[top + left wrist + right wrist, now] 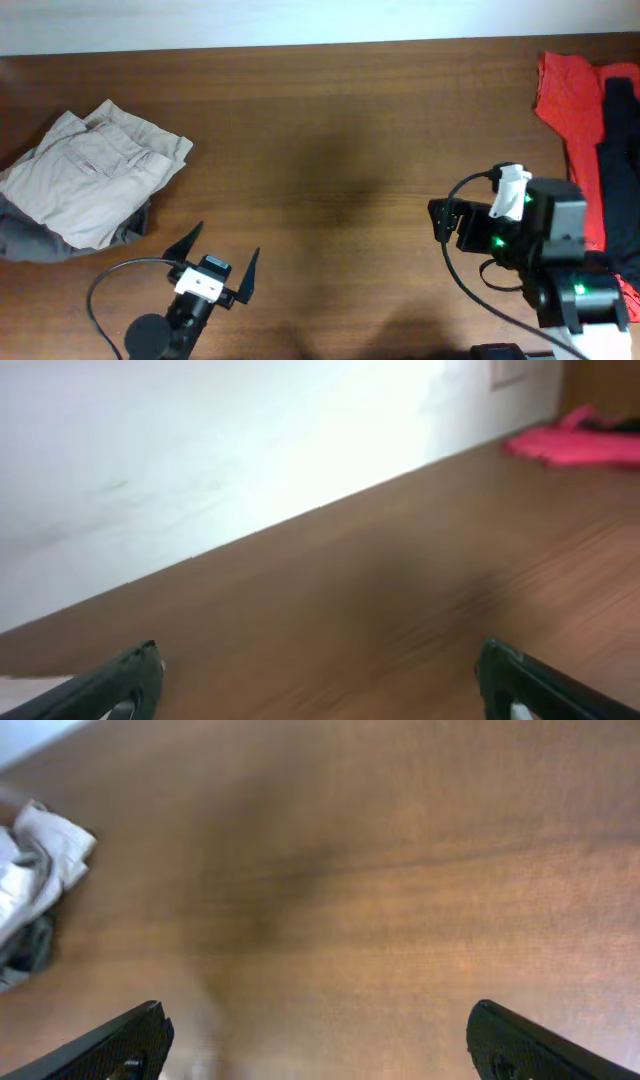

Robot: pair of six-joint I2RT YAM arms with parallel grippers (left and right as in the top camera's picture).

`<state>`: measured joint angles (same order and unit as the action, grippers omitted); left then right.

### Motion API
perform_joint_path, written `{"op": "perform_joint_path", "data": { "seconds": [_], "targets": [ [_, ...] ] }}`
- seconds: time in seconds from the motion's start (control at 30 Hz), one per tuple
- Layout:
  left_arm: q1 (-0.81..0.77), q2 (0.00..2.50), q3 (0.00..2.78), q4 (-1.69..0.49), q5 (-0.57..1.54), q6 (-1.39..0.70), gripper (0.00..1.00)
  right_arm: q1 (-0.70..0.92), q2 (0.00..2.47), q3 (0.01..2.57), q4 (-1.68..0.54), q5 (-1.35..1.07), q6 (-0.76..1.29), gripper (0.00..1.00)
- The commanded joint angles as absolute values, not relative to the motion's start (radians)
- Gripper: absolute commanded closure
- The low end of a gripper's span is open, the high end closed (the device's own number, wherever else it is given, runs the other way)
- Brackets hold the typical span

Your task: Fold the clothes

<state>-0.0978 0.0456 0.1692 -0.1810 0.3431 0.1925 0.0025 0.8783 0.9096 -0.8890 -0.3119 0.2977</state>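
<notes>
Here the black T-shirt [622, 150] lies at the right edge of the table [340, 130], touching a red garment [565, 100]. We judge it light, soft and limp, best pinched at a hem corner. The left gripper [318, 670] and the right gripper [315, 1035] stand wide open, empty.

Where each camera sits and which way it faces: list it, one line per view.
Overhead: above the table, looking down; both arms, left gripper and right gripper open.
Left wrist: low on the left arm, facing the wall and the red garments; own fingers.
Right wrist: tilted down at the table, facing the beige trousers; own fingers.
Shared: overhead and right wrist both show the trousers.
</notes>
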Motion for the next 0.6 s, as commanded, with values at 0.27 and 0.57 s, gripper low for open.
{"op": "perform_joint_path", "data": {
  "seconds": [0.27, 0.57],
  "targets": [
    [-0.096, 0.517, 0.614, -0.325, 0.397, 0.105, 0.0, -0.001, 0.886, 0.922, -0.903, -0.336, 0.268, 0.01],
    [-0.096, 1.023, 1.111, -0.626, 0.407, 0.105, 0.0, -0.001, 0.87, 0.922, -0.882, -0.33, 0.241, 0.01]
  ]
}}
